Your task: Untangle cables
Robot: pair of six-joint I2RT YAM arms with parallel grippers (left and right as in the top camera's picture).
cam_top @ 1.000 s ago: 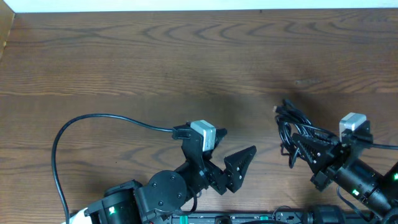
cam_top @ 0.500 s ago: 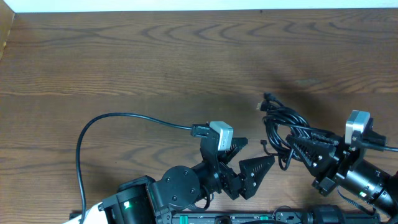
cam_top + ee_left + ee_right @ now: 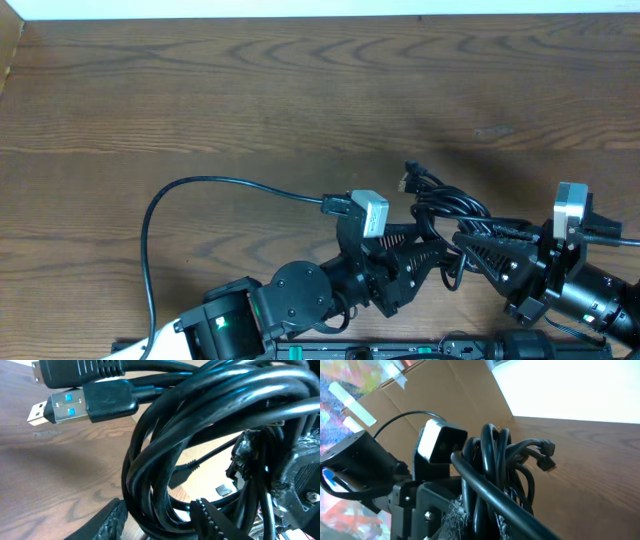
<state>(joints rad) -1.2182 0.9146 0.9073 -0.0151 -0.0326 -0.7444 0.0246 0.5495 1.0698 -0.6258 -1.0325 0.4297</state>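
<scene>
Cords, thin, black and wound into one tangled coil (image 3: 445, 205), sit between your two arms near the front right of the brown wooden table (image 3: 200, 90). A silver, blue-tongued USB plug (image 3: 55, 410) sticks out up and left, away from both tools. Your right gripper (image 3: 468, 240) is pressed together on the coil's right side, while your left gripper (image 3: 420, 250) has its ribbed black fingers (image 3: 212, 522) either side of the lower strands; you cannot tell whether they pinch. Any separating pull, by my reading, runs along the line between the grippers, so draw the left one leftward.
</scene>
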